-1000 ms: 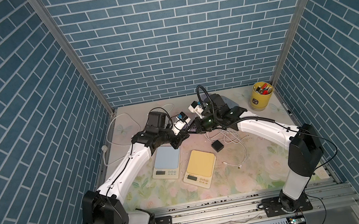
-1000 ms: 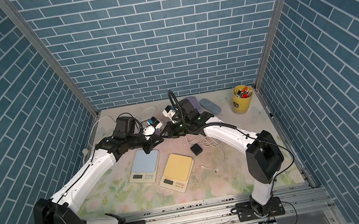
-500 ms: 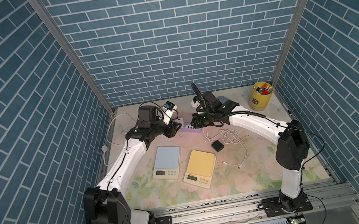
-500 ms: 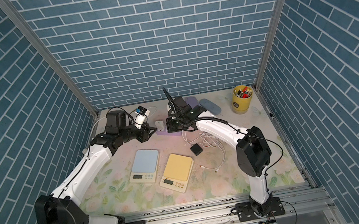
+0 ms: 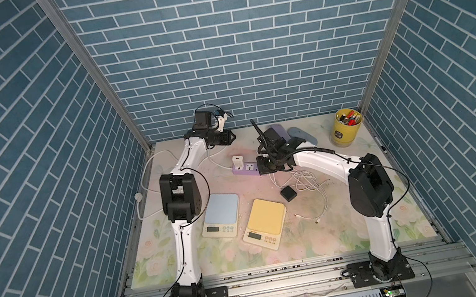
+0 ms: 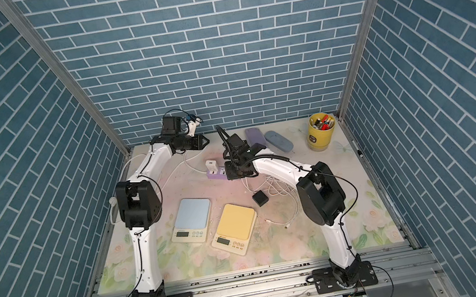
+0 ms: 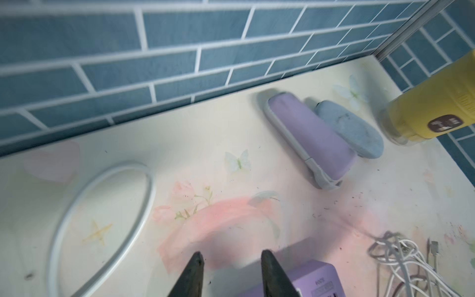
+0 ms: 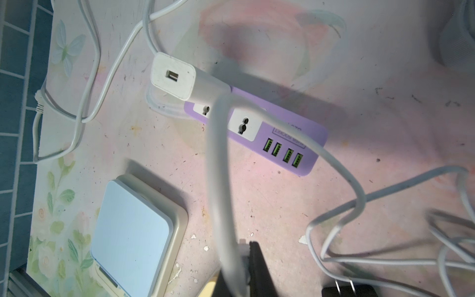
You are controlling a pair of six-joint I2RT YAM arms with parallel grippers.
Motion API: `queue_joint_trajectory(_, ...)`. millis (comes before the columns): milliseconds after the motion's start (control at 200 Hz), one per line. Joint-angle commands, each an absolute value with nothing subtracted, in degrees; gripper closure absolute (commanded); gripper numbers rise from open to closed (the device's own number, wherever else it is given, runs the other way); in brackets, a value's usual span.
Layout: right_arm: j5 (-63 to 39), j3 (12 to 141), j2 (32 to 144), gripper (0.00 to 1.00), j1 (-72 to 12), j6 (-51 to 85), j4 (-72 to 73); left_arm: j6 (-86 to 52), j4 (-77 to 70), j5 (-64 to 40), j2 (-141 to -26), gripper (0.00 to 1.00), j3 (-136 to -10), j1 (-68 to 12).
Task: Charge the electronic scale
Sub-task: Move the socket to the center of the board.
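White rounded cable (image 8: 218, 159) in right gripper (image 8: 247, 248) arcs over lilac power strip (image 8: 288, 140).

The table (image 5: 327, 239) carries blue scale (image 5: 220, 212), yellow scale (image 5: 267, 221) (just beside), power strip (image 5: 246, 168).

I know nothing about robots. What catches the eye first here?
Two scales sit side by side in the middle of the flowered table, the blue scale beside the yellow scale. Behind them lies a purple power strip with a white charger plugged in, and the right arm hovers over its end, jaws shut on a white cable. A yellow cup of pens stands in the far right corner.
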State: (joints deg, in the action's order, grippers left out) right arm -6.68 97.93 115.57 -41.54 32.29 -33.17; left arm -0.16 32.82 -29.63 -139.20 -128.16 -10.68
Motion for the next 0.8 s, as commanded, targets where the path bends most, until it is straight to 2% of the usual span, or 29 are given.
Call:
queue_joint_trajectory(0,-7.31,97.30,116.00,1.00,-41.07,33.31,-35.24,-4.56,41.57,-33.40,-142.84,0.62,-132.36,-10.29)
queue_joint_trajectory(195,-7.38,97.69,115.68,1.00,-40.18,33.51,-34.76,-5.60,41.95,-33.41,-141.37,0.63,-126.34,-10.20)
queue_joint_trajectory(480,-8.05,102.25,116.30,1.00,-39.65,29.72,-36.98,-11.05,32.72,-33.38,-130.46,0.62,-104.32,-8.99)
queue_joint_trajectory(795,-9.70,106.13,118.65,1.00,-39.81,29.88,-39.58,-7.74,35.74,-34.20,-130.62,0.62,-108.95,-5.67)
